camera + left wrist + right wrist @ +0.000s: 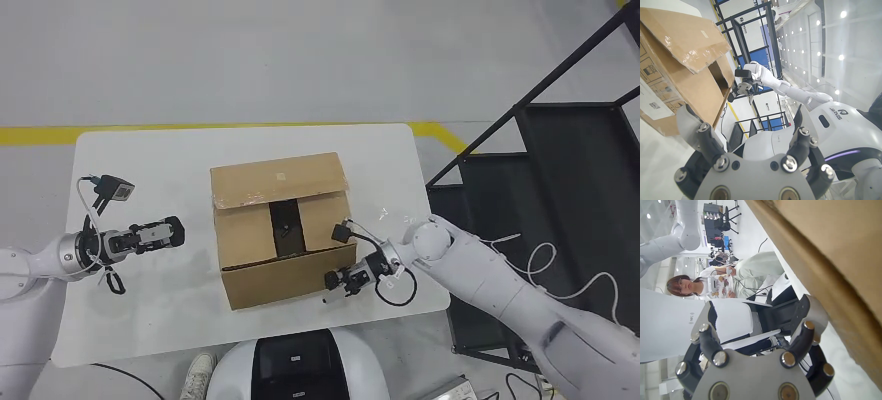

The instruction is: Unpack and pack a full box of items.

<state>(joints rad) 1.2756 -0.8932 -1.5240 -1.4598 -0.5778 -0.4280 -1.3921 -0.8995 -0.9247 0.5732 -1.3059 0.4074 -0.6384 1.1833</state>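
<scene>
White tabletop (140, 320) spreads under both my arms, with a yellow floor line (100, 132) past its far edge. My left pincer (178, 232) hangs above the tabletop with its fingers (685, 117) spread wide and nothing between them; it points at the left wall of the cardboard box (270, 270) and stands apart from it. In the left wrist view the same pincer (742, 113) frames that wall of the box (687, 79), and my right pincer (741, 98) shows farther off at the box's other side. My right pincer (333, 280) sits at the box's near right corner, fingers (710, 313) also parted and holding nothing. Seen from its own wrist, this pincer (760, 306) has the box wall (829, 256) just beside one finger; whether they touch I cannot tell. The box stands in the middle of the tabletop, its top flaps partly raised, and a dark item (287, 228) lies in the gap between them. A black rack (570, 180) stands off the tabletop's right side.
</scene>
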